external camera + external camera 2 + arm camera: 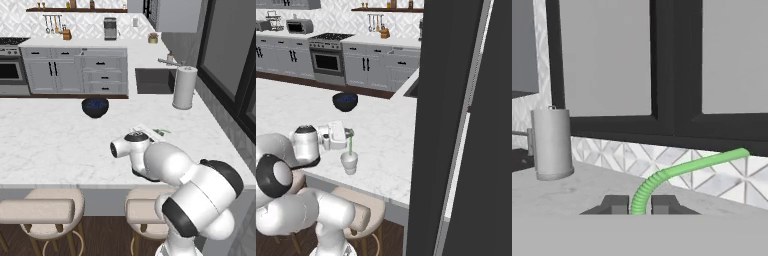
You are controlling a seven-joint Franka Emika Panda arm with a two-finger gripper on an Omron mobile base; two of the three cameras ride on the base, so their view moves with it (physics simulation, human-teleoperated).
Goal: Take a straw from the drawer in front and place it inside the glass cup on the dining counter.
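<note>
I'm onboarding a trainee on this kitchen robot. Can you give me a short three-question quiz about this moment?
1. True or false: the end effector is shut on the straw.
2. What stands directly below the straw on the counter? A) the bowl B) the cup C) the paper towel roll
3. Fill in: under the counter's near edge stand beige ____.

Key
1. True: the fingers pinch the green straw, which hangs down from them.
2. B: the straw's lower end points into the cup.
3. Stools.
</note>
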